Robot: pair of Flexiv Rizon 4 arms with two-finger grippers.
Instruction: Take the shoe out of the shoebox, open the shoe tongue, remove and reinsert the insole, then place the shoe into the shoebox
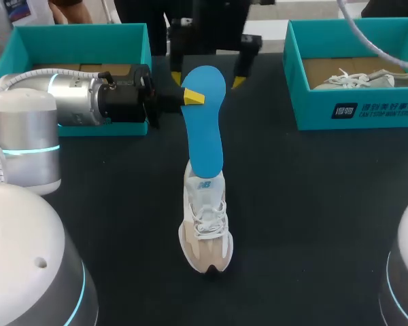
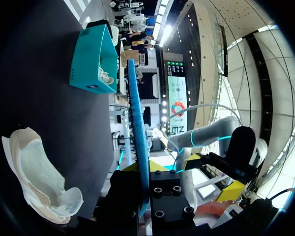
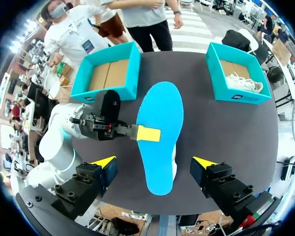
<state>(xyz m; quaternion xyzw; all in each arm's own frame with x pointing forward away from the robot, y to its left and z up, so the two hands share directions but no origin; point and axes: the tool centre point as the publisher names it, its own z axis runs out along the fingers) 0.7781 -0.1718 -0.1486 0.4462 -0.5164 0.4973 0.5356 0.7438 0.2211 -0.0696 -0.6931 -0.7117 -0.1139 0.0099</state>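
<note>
With your left pincer clamped on the insole and your right pincer apart above it, you had to hold the insole in line with the shoe below.

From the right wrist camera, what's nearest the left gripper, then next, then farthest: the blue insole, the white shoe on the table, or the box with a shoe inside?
1. Blue insole: held by the left gripper.
2. White shoe: on the table, right under the insole.
3. Box with a shoe inside: far off, by the table's edge.
</note>
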